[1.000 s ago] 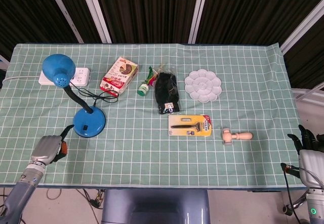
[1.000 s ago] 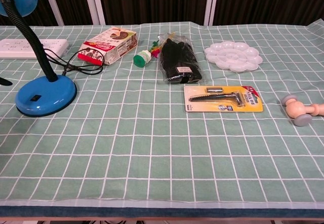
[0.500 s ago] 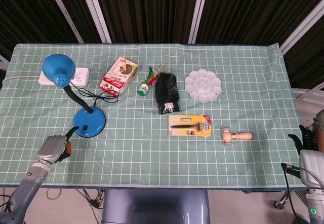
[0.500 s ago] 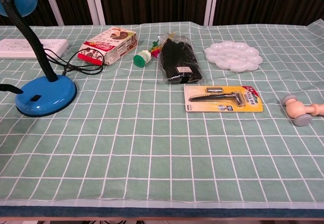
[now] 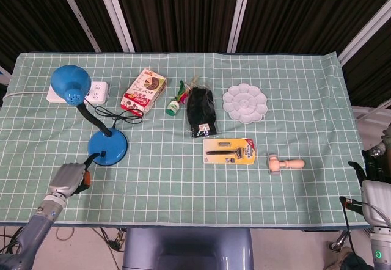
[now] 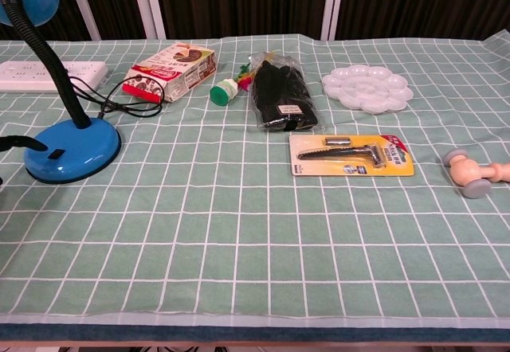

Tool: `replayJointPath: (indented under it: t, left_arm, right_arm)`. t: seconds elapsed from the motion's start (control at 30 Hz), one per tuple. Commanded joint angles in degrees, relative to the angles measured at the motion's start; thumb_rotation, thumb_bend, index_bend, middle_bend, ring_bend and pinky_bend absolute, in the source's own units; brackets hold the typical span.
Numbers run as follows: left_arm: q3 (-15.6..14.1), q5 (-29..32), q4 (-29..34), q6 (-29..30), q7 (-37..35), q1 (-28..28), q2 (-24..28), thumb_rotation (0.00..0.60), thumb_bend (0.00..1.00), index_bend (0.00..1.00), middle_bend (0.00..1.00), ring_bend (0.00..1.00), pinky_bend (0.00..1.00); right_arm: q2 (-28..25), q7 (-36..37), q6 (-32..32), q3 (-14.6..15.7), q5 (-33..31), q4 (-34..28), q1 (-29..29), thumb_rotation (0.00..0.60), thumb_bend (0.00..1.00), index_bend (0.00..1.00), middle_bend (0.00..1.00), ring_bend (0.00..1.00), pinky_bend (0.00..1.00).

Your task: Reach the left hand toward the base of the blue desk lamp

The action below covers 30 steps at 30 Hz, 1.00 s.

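Blue lamp base unheld | left hand near, grasp unclear | right hand cropped, unclear

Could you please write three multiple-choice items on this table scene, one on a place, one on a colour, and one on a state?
1. Where does the razor pack lie?
A. nearer the table's front edge than the black bag
B. on the power strip
C. under the lamp

2. What colour is the lamp base?
A. red
B. blue
C. white

3. How is the left robot hand?
A. gripping the lamp neck
B. lifting the palette
C. holding nothing, a fingertip near the base's rim

Answers: 1 A, the pack sits just in front of the bag; 2 B, base and shade are both blue; 3 C, nothing lies in the hand.
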State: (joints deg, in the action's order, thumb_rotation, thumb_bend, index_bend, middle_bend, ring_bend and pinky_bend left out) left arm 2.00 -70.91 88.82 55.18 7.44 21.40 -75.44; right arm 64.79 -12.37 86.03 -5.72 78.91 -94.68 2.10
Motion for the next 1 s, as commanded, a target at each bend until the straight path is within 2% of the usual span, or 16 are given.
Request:
replayJointPath:
  t: [0.03,1.0]
  left_arm:
    - [-0.03,0.07,-0.11,0.09,0.16,0.12,-0.25,0.600,0.91,0.10,0.80,0.84,0.96]
    - [-0.64,1.05,-1.21,-0.52,0.90,1.20,-1.46,0.600,0.91,0.12,0.80,0.84,0.96]
  right_arm:
    - [0.00,-0.02,-0.03,-0.02,-0.09,-0.02,-0.01,0.600,0.15,0.23,0.05,0.07,1.00]
    - [0.14,-0.62,0.04,-0.19,-0.63,-0.22,-0.09,0.600,0.15,0.23,0.05,0.07,1.00]
